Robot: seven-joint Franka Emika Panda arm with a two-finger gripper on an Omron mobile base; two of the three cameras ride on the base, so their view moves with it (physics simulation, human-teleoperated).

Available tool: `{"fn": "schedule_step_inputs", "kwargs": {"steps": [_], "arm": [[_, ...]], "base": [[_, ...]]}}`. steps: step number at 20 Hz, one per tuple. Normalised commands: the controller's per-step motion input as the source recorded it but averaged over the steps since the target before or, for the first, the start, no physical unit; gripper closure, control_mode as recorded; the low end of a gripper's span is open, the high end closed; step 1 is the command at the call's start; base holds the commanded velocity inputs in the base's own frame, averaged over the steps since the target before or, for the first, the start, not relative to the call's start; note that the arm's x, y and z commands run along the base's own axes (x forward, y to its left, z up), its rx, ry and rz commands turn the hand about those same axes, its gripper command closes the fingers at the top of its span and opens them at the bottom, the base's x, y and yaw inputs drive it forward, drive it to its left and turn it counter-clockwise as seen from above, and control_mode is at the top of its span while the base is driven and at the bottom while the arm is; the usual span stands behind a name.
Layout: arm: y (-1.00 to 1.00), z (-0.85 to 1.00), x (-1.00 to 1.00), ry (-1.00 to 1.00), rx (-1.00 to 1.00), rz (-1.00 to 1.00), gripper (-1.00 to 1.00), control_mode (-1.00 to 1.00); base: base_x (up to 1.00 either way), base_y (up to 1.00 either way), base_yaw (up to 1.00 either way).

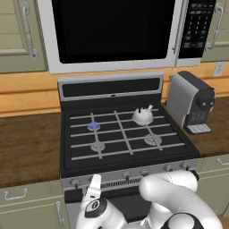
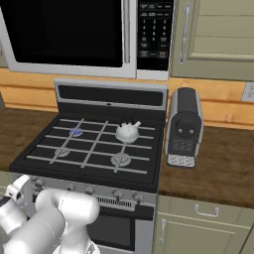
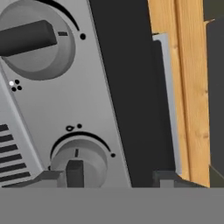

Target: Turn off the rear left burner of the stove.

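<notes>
Arm: it is folding low in front of the stove [image 1: 125,134], its white links bunching below the silver knob strip, the hand reaching up toward the strip's left end.
Gripper: the gripper [image 3: 113,179] is sitting wide open right at the strip, one dark fingertip [image 3: 52,177] overlapping the lower edge of a knob, the other fingertip [image 3: 168,178] lying off past the strip's edge, over the black side of the stove.
Knobs: the near knob [image 3: 79,161] is showing just above the left tip; a second knob [image 3: 35,41] is sitting farther along the strip.
Burner: the rear left burner [image 1: 93,126] is glowing blue on the cooktop, up and back from the gripper, well apart.
Kettle: a white kettle [image 1: 142,116] is standing on the rear right burner.
</notes>
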Motion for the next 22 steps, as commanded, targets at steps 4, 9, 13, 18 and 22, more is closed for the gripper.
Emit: {"fn": "schedule_step_inputs", "kwargs": {"steps": [4,9,13,18,22], "arm": [[-0.06,-0.02,0.15,0.00,0.04,0.00,1.00,-1.00],[-0.26,0.00,0.25,0.00,0.19,-0.08,1.00,-1.00],[-0.48,0.00,0.27,0.00,0.29,-0.17,1.00,-1.00],[-0.57,0.00,0.41,0.00,0.36,-0.26,1.00,-1.00],[-0.63,0.00,0.55,0.00,0.40,-0.32,1.00,-1.00]], "base": [[0.00,0.00,0.00],[0.00,0.00,0.00],[0.00,0.00,0.00],[0.00,0.00,0.00],[0.00,0.00,0.00]]}}
